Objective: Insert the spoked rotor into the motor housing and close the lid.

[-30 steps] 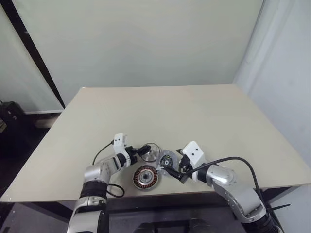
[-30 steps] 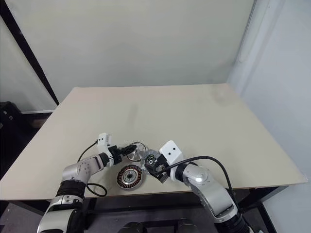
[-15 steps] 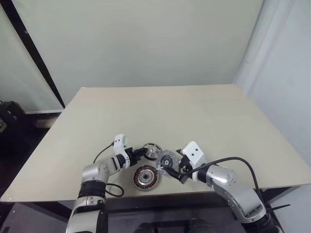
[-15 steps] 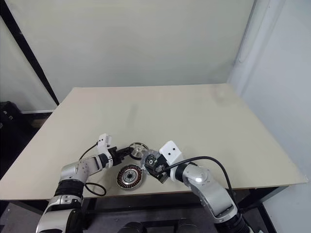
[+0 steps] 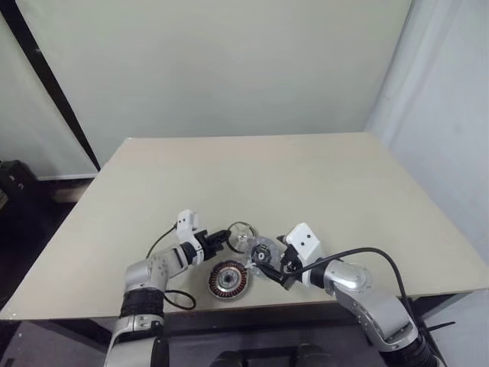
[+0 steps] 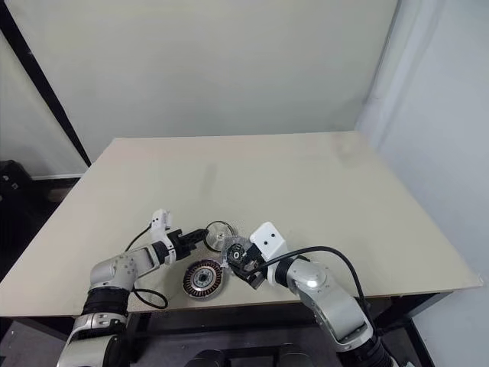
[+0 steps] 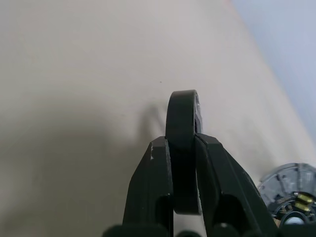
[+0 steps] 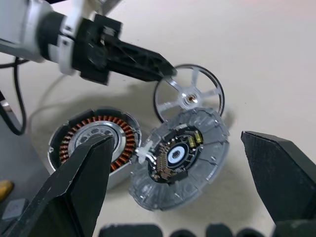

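The spoked rotor [image 8: 188, 98], a shiny silver wheel with a raised hub, stands tilted up off the table. My left gripper [image 5: 225, 238] is shut on its rim, which shows edge-on between the black fingers [image 7: 160, 187] in the left wrist view. The motor housing [image 5: 228, 279], a dark ring with copper windings, lies flat near the table's front edge. Beside it is the lid [image 8: 180, 155], pale grey with a black centre, its edge overlapping the housing's rim. My right gripper [image 5: 267, 263] is open, its fingers spread wide on either side of the lid.
A black cable [image 5: 177, 300] loops on the table [image 5: 252, 176] by my left forearm, close to the front edge. A pale wall rises behind the table.
My left gripper has shut on the rotor's rim, and the rotor now stands more upright. The right arm, the lid and the housing have not moved.
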Controlling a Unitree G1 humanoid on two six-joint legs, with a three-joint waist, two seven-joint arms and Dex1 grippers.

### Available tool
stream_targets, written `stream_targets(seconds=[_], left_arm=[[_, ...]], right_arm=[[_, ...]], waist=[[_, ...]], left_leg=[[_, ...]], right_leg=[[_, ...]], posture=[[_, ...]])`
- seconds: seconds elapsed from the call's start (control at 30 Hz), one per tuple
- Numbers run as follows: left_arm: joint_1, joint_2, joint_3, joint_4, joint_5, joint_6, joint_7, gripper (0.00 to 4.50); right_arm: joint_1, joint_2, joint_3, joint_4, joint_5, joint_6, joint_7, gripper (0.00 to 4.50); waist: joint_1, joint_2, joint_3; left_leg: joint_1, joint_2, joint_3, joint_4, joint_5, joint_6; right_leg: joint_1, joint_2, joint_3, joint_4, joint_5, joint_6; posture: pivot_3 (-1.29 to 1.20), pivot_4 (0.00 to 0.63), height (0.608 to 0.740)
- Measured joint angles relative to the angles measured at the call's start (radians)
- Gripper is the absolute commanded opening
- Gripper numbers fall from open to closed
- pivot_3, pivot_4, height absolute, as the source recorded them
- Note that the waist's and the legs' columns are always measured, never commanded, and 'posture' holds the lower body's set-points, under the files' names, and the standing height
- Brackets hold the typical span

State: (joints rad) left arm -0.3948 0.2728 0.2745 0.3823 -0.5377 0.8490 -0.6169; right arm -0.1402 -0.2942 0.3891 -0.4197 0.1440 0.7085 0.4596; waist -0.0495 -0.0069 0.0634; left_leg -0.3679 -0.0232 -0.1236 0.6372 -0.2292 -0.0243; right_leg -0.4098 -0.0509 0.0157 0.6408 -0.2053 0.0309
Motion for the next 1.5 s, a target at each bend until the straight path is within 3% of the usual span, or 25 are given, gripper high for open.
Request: stream_targets(seconds=[0.27,0.53,1.03,1.5], left_arm=[[0.057,0.057,0.2,-0.198,-0.245,0.263,0.043,0.31],[0.148,0.069,0.332,-0.273,-0.423,0.433,0.118,0.31],[0.268,0.042,0.329,-0.346,-0.54,0.535,0.207,0.31],[0.325,0.056,0.275,-0.346,-0.54,0.573,0.217,0.31]], right_arm=[[0.012,-0.005,0.005,0.016,-0.009,-0.014,0.002,4.5],[0.017,-0.017,0.02,0.036,-0.01,-0.021,0.016,4.5],[0.118,-0.159,-0.029,-0.085,0.004,-0.074,0.089,4.5],[0.171,-0.188,-0.023,-0.155,0.04,-0.054,0.125,4.5]], waist=[[0.0,-0.002,0.001],[0.0,-0.002,0.002],[0.0,-0.003,0.002],[0.0,-0.003,0.004]], left_leg=[[0.0,0.0,0.0,-0.002,0.0,-0.001],[0.001,0.0,0.0,-0.002,-0.002,-0.004],[0.0,0.0,0.0,-0.002,-0.004,-0.007],[0.0,0.001,0.001,0.0,-0.005,-0.008]], right_leg=[[-0.001,0.0,0.0,-0.001,0.0,0.0],[-0.001,0.0,0.0,-0.001,0.0,0.0],[-0.001,-0.001,0.0,-0.002,0.0,0.0],[-0.002,-0.003,-0.002,-0.005,-0.001,-0.001]], posture=[[0.0,0.0,0.74],[0.0,0.0,0.74],[0.0,0.0,0.74],[0.0,0.0,0.74]])
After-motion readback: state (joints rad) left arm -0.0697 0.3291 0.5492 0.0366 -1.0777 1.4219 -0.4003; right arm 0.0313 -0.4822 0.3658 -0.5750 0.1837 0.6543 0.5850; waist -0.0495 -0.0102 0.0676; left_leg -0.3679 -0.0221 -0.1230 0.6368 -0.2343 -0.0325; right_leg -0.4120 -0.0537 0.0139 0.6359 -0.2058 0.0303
